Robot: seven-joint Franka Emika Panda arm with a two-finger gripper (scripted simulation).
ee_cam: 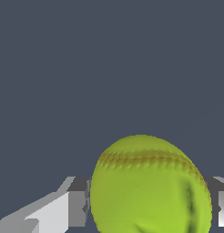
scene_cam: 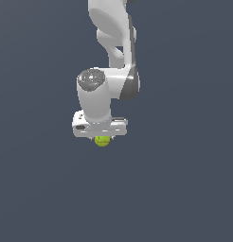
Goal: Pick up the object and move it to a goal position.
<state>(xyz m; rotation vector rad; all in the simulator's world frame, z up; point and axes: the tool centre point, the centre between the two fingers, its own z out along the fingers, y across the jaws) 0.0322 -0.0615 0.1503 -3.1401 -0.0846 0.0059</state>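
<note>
Gripping looks likely but not certain: the yellow-green ball [scene_cam: 102, 140] sits directly under the white gripper [scene_cam: 102, 138] in the exterior view, and in the wrist view the ball [ee_cam: 150, 186] fills the space between the two fingers [ee_cam: 77, 202], which stand close against its sides. Actual contact cannot be confirmed. No goal marker is visible. My worry is the round surface: if the hold sits off-centre or is light, the ball could squirt out or roll in the jaws during a fast move and drop.
</note>
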